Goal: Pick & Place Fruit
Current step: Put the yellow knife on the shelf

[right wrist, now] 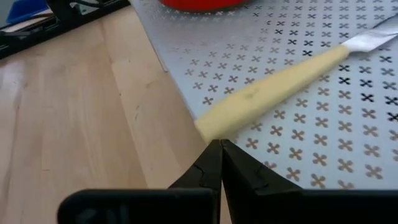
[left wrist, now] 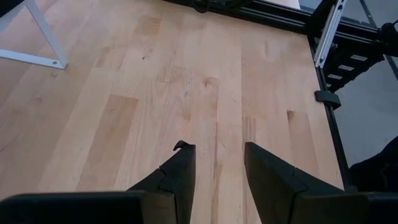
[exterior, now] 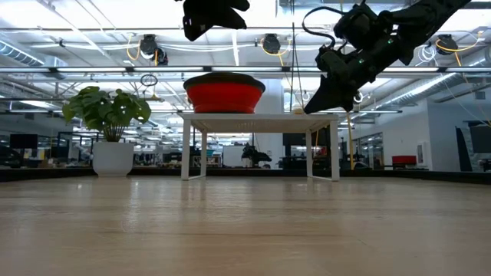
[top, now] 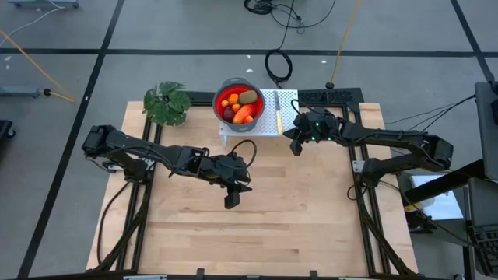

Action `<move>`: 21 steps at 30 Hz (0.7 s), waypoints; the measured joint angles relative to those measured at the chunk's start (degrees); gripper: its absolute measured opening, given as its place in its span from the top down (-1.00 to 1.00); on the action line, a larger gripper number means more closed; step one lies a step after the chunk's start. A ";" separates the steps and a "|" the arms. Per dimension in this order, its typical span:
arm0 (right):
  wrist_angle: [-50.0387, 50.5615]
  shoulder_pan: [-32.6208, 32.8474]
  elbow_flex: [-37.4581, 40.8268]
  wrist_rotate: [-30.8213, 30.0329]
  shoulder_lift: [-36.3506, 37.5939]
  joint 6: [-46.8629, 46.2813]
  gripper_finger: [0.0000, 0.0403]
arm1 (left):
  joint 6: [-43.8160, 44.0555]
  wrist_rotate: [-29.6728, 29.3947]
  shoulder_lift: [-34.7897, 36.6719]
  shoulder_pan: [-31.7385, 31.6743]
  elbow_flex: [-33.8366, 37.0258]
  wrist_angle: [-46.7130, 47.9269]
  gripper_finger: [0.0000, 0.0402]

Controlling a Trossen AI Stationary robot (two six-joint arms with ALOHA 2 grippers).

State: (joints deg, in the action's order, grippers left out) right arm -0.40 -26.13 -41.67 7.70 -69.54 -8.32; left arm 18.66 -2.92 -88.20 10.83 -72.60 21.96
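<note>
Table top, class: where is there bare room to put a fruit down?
The bare wooden table in front of the left hand is free. Crowded: the white stand holding the red bowl and knife, beside the right hand.

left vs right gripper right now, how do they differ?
The left gripper is open and empty; the right gripper is shut, also empty. The left gripper hangs over bare wood mid-table; the right gripper sits at the white perforated stand's edge, tips near the knife's yellow handle. Both are raised off the table.
</note>
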 joint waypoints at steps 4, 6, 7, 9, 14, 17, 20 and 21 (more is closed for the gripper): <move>-0.89 0.03 0.00 0.13 0.38 -0.32 1.00 | 0.07 0.02 0.00 0.01 0.00 -0.01 0.32; -1.28 0.04 0.00 0.18 0.83 -0.58 1.00 | 0.08 0.02 0.00 0.00 0.00 -0.11 0.32; -1.51 0.07 -0.02 0.35 0.83 -0.63 1.00 | 0.06 0.02 0.00 0.01 0.00 -0.19 0.32; -0.88 0.05 0.07 1.43 0.70 -0.63 1.00 | -0.15 0.02 0.00 0.01 0.00 -0.28 0.32; -1.34 0.05 0.04 1.53 0.74 -0.59 1.00 | -0.16 0.02 0.00 0.00 0.00 -0.82 0.32; -1.35 0.05 0.04 1.51 0.74 -0.47 1.00 | -0.18 0.02 0.00 0.00 0.00 -1.22 0.32; -1.32 0.05 0.04 1.55 0.74 -0.44 1.00 | -0.15 0.02 0.00 0.00 0.00 -1.20 0.32; -1.40 0.05 0.04 1.55 0.74 -0.38 1.00 | -0.11 0.02 0.00 0.00 0.00 -1.21 0.32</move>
State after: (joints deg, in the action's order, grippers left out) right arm -1.80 -26.09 -41.63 9.26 -68.79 -8.69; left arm 18.55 -2.90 -88.20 10.83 -72.60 20.74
